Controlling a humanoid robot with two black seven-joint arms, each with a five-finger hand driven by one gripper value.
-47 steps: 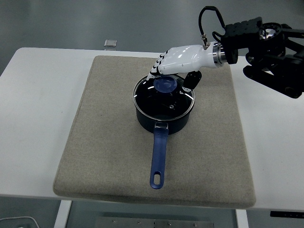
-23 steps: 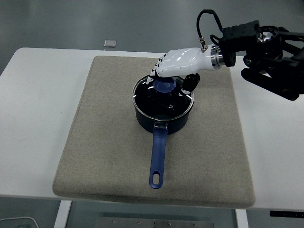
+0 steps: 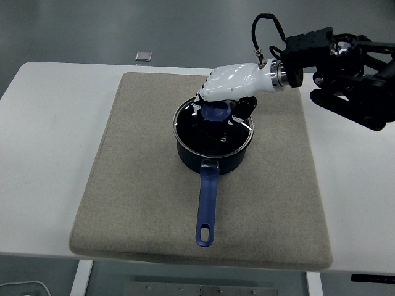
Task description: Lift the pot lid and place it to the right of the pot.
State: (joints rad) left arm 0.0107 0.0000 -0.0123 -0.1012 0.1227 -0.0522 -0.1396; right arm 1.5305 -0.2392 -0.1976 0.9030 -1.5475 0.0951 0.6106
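Right hand (image 3: 225, 92) enters from 2 o'clock, white shell over lid (image 3: 213, 126), fingers curled around blue knob (image 3: 216, 111). Lid seated on dark blue pot (image 3: 213, 151), not raised. Pot at centre of grey mat (image 3: 148, 185) on white counter (image 3: 43, 142); pot handle (image 3: 207, 206) points to 6 o'clock. Small grey object (image 3: 143, 57) at 11 o'clock, beyond mat.

You are looking down on a white table (image 3: 49, 123) with rounded far corners. A beige mat (image 3: 136, 203) covers its middle. At eleven o'clock, a small grey block (image 3: 143, 57) sits at the far edge. Beyond lies a plain grey-green floor (image 3: 123, 24), evenly lit.
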